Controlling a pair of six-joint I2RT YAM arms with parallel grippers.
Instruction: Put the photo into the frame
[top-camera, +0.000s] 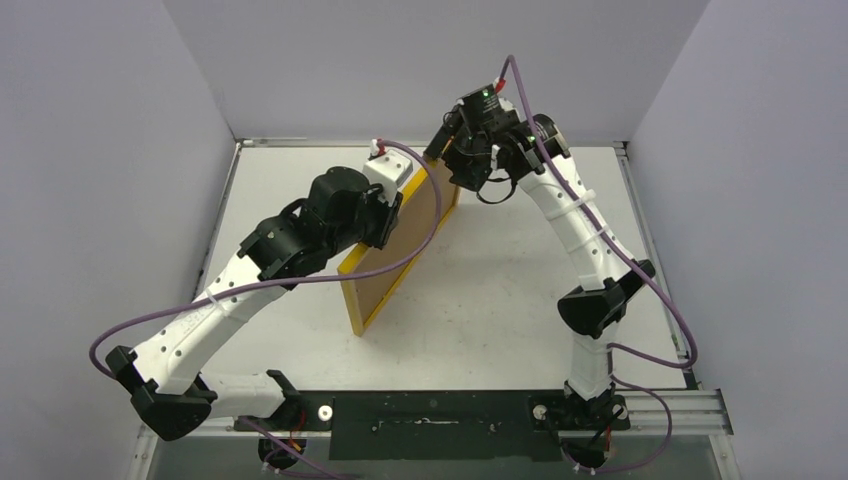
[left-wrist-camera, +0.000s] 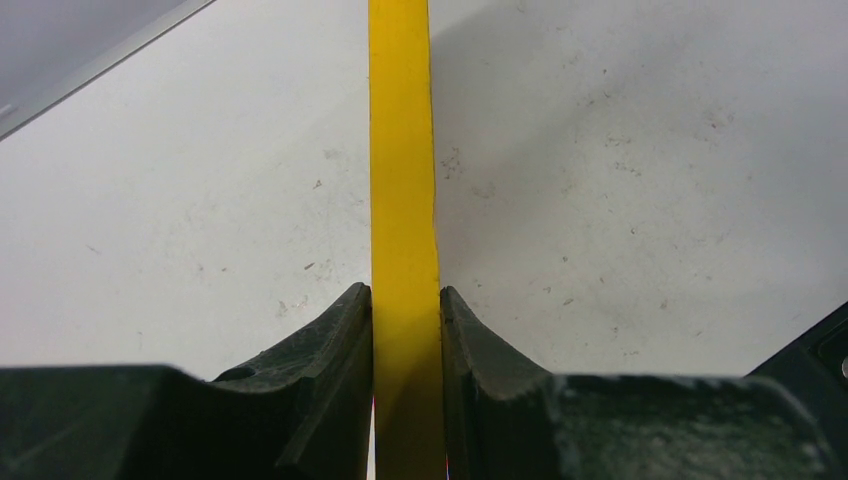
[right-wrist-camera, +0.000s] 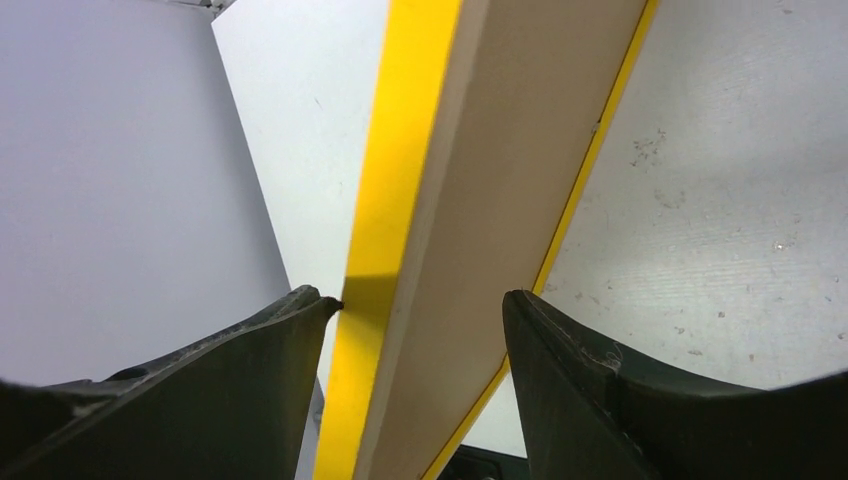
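The frame (top-camera: 395, 255) stands upright on one long edge in the middle of the table, its brown panel side facing right and its yellow rim showing. My left gripper (top-camera: 385, 215) holds it from the left near the top. In the left wrist view, that gripper (left-wrist-camera: 406, 300) is shut on the frame's yellow edge (left-wrist-camera: 402, 150), both pads flat against it. My right gripper (top-camera: 447, 160) is at the frame's far top corner. The right wrist view shows it (right-wrist-camera: 417, 298) open astride the frame (right-wrist-camera: 500, 180), left fingertip (right-wrist-camera: 318, 298) touching the yellow edge and the right finger apart. The photo is out of view.
The white table (top-camera: 500, 280) is walled in grey at the back and both sides. A black mounting rail (top-camera: 430, 410) runs along the near edge between the arm bases. My right arm's elbow (top-camera: 600, 300) hangs over the table's right part.
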